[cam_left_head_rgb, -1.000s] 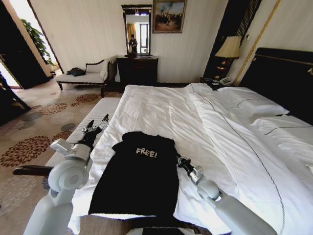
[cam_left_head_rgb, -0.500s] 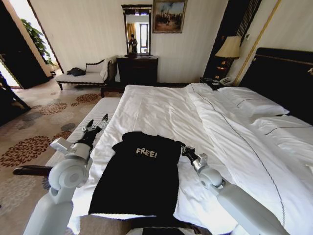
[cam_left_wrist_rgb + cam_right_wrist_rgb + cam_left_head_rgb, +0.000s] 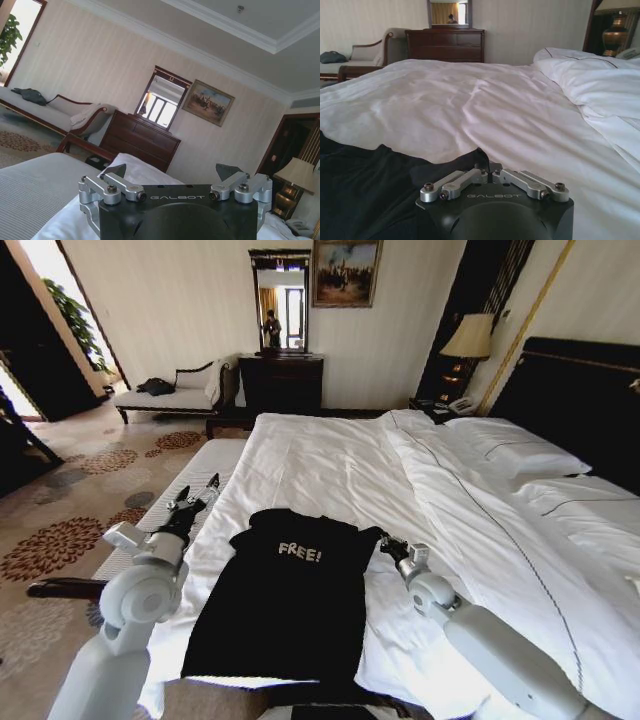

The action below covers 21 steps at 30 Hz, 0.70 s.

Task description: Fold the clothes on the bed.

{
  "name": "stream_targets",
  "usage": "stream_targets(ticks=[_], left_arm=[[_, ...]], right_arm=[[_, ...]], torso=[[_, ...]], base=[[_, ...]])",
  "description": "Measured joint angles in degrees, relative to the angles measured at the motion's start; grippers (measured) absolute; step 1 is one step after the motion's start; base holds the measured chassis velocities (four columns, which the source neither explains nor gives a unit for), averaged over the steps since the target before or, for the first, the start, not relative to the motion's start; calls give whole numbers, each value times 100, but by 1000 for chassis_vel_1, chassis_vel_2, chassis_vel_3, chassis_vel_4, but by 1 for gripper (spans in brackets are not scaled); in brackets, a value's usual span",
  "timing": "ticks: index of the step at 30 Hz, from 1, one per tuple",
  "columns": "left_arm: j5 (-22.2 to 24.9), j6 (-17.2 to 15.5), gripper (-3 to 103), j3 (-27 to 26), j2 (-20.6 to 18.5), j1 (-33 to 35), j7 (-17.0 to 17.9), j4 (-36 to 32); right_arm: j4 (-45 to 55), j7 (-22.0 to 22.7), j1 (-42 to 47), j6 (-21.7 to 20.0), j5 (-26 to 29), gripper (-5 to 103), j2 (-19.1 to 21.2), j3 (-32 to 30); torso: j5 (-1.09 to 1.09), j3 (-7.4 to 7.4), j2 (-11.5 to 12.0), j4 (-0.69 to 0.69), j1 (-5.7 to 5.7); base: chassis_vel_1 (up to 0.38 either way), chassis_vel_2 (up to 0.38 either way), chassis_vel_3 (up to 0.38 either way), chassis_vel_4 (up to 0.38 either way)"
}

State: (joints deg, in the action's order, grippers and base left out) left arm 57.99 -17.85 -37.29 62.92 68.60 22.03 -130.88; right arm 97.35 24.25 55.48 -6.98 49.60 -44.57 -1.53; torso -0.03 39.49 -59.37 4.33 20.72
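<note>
While left gripper (image 3: 198, 493) gapes empty, right gripper (image 3: 383, 540) pinches T-shirt (image 3: 285, 595) sleeve

A black T-shirt (image 3: 285, 595) with white "FREE!" lettering lies flat near the foot edge of the bed (image 3: 330, 455), on the white duvet (image 3: 470, 530). The right tool (image 3: 381, 539) sits at the shirt's right shoulder corner, fingers closed on a pinch of black fabric. The left tool (image 3: 197, 490) hovers by the bed's left edge, fingers spread apart, clear of the shirt.
</note>
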Motion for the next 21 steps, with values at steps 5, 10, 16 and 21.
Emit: stream_targets(ticks=[5,10,16,21], left_arm=[[-11,0,100,-6,6,16,2,-2],[-17,0,100,17,26,5,5,1],[-38,2,100,16,15,18,6,16],[-50,13,100,0,-2,23,13,56]], right_arm=[[-154,75,41,-1,51,0,7,-94],[-274,76,77,5,52,0,10,-133],[-377,137,135,23,18,0,-72,-114],[-382,239,218,24,-48,0,-136,-83]], torso=[[0,0,0,0,0],[0,0,0,-1,0],[-1,0,0,-1,0],[0,0,-1,0,0]], base=[[0,0,0,0],[0,0,0,0],[0,0,0,0],[0,0,0,0]])
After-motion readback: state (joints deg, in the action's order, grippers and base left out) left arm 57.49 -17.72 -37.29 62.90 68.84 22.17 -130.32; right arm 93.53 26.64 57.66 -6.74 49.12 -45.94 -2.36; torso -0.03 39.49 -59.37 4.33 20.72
